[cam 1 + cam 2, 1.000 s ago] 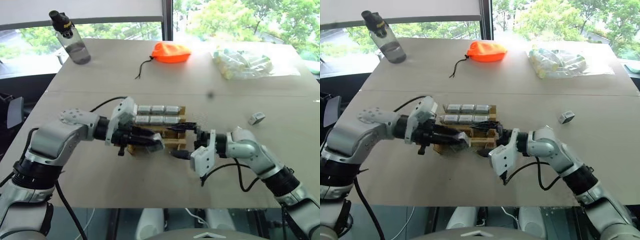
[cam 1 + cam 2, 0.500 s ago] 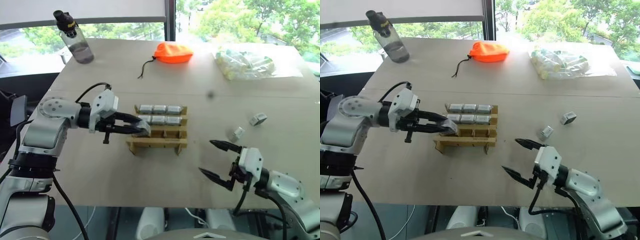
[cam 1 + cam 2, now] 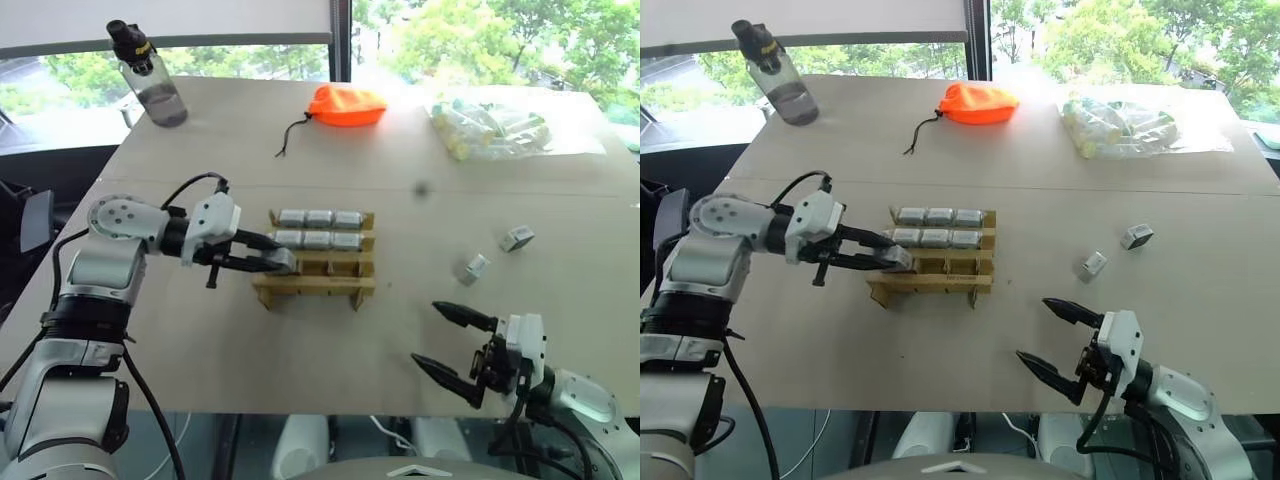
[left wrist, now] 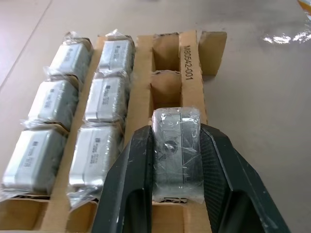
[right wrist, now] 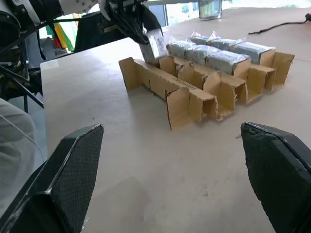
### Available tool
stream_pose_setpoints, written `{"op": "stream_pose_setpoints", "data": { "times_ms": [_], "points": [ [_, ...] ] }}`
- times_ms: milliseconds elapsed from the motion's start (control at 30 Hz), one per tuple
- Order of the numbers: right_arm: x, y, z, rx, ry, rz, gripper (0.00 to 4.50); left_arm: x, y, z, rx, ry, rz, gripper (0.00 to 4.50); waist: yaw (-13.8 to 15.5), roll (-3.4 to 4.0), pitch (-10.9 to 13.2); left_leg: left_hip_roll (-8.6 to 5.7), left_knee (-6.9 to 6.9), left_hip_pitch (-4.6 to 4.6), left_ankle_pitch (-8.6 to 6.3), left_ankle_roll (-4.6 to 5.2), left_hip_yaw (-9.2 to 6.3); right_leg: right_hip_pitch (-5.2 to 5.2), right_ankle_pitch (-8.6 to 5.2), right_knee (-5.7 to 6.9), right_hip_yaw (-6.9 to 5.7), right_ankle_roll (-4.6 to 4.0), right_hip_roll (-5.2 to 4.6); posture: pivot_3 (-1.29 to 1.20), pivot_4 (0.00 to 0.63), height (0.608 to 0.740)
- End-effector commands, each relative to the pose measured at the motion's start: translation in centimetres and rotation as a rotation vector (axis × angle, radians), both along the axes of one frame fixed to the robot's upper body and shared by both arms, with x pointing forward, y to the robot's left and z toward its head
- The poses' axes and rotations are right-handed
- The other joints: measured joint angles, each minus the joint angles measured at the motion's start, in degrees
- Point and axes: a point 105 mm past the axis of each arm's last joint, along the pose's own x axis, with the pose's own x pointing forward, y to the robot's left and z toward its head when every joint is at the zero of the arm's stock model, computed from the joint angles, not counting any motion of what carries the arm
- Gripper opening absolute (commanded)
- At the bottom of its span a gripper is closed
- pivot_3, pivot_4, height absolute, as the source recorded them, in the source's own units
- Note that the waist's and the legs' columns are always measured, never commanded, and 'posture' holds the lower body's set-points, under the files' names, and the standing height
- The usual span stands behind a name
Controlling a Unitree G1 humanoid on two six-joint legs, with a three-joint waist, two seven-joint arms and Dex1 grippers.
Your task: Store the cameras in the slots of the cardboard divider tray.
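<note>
With six slots already filled, the left gripper [image 4: 177, 160] pinches a plastic-wrapped silver-grey boxy camera [image 4: 176, 145] over the near row of the tan corrugated cardboard divider tray [image 3: 315, 283] — lined up for insertion — while the right gripper [image 3: 455, 345] waits spread wide, empty.

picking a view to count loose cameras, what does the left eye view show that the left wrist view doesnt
Left eye view alone: two loose cameras on the table, the open right gripper, a bottle, an orange pouch, a bag.
Left wrist view alone: the printed code on the tray.
Both: left gripper shut on a camera, six stored cameras.
</note>
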Motion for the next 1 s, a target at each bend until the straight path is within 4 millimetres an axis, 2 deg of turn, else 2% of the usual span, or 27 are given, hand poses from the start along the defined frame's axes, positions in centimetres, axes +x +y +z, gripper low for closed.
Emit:
{"op": "stream_pose_setpoints", "data": {
  "times_ms": [33, 333, 667, 733, 767, 833, 867, 900, 933, 967, 1000],
  "points": [
    [-0.3, -0.1, 0.8, 0.018, -0.06, 0.021, 4.48, 0.0, 0.3, 0.2, 0.064, -0.044, -0.02, 0.77, 0.0, 0.0, 0.0, 0.0, 0.0, 0.0, 0.0, 0.0, 0.0, 0.0, 0.0, 0.0, 0.0, 0.0, 0.0, 0.0, 0.15, 0.726],
    [-0.3, 0.0, 0.9, 0.028, -0.091, 0.048, 4.48, 0.0, -0.4, -0.2, 0.057, 0.003, 0.004, 0.77, 0.0, 0.0, 0.0, 0.0, 0.0, 0.02, 0.0, 0.0, 0.0, 0.0, 0.0, 0.03, 0.01, 0.0, 0.0, 0.0, 0.15, 0.726],
    [-0.1, 0.3, 1.0, 0.047, -0.099, 0.046, 4.48, 0.7, -0.8, -0.3, 0.069, -0.021, 0.001, 0.77, 0.0, 0.0, 0.0, -0.01, 0.01, 0.01, 0.0, 0.0, 0.01, 0.0, 0.0, 0.03, 0.01, 0.0, 0.0, 0.0, 0.15, 0.726],
    [-0.1, 0.3, 1.0, 0.048, -0.098, 0.044, 4.5, 0.7, -0.8, -0.2, 0.076, -0.022, -0.005, 1.83, 0.0, 0.0, 0.0, -0.01, 0.01, 0.02, 0.0, 0.0, 0.01, 0.0, 0.0, 0.03, 0.01, 0.0, 0.0, 0.0, 0.15, 0.726],
    [-0.2, 0.4, 0.9, 0.049, -0.091, 0.049, 4.5, 0.6, -0.9, 0.0, 0.068, -0.018, -0.01, 2.14, 0.0, 0.0, 0.0, -0.01, 0.01, 0.01, 0.0, 0.0, 0.01, 0.0, 0.0, 0.03, 0.0, 0.0, 0.0, 0.0, 0.15, 0.726],
    [-0.6, 0.2, 0.6, 0.028, -0.076, 0.066, 4.5, 0.7, -1.3, 0.7, 0.026, -0.015, -0.01, 3.18, 0.0, 0.0, 0.0, -0.01, 0.01, 0.01, 0.0, 0.0, 0.01, 0.0, 0.0, 0.03, 0.0, 0.0, 0.0, 0.0, 0.15, 0.726],
    [-0.6, 0.1, 0.5, 0.022, -0.076, 0.062, 4.5, 0.7, -1.4, 0.9, 0.01, -0.005, -0.008, 3.18, 0.1, -0.01, 0.0, -0.01, 0.01, 0.01, 0.0, 0.0, 0.01, 0.0, 0.0, 0.04, 0.0, 0.0, 0.0, 0.0, 0.15, 0.726],
    [-0.6, -0.2, 0.5, 0.018, -0.074, 0.049, 4.5, 0.4, -1.4, 1.0, -0.003, 0.008, -0.012, 3.84, 0.0, -0.01, 0.0, -0.02, 0.02, 0.0, 0.0, 0.0, -0.01, 0.0, 0.0, 0.03, -0.01, 0.0, 0.0, 0.0, 0.15, 0.726],
    [-0.5, -0.5, 0.5, 0.011, -0.08, 0.03, 4.5, 0.2, -1.5, 1.1, -0.02, 0.019, -0.015, 4.16, 0.0, -0.01, 0.0, -0.02, 0.02, 0.01, 0.0, 0.0, 0.0, 0.01, 0.0, 0.04, 0.0, 0.0, -0.01, 0.0, 0.15, 0.726],
    [-0.3, -0.8, 0.6, 0.006, -0.089, 0.004, 4.5, -0.1, -1.5, 1.2, -0.041, 0.03, -0.014, 4.43, 0.0, -0.01, 0.0, -0.02, 0.02, 0.01, 0.0, 0.0, -0.01, 0.01, 0.0, 0.05, 0.01, 0.0, -0.01, 0.0, 0.15, 0.726],
    [0.0, -1.1, 0.8, 0.004, -0.099, -0.032, 4.5, -0.4, -1.6, 1.5, -0.075, 0.041, -0.009, 4.43, 0.0, -0.01, 0.0, -0.01, 0.02, 0.0, 0.0, 0.0, -0.02, 0.01, 0.0, 0.04, 0.0, 0.0, -0.01, 0.0, 0.15, 0.726]
  ]
}}
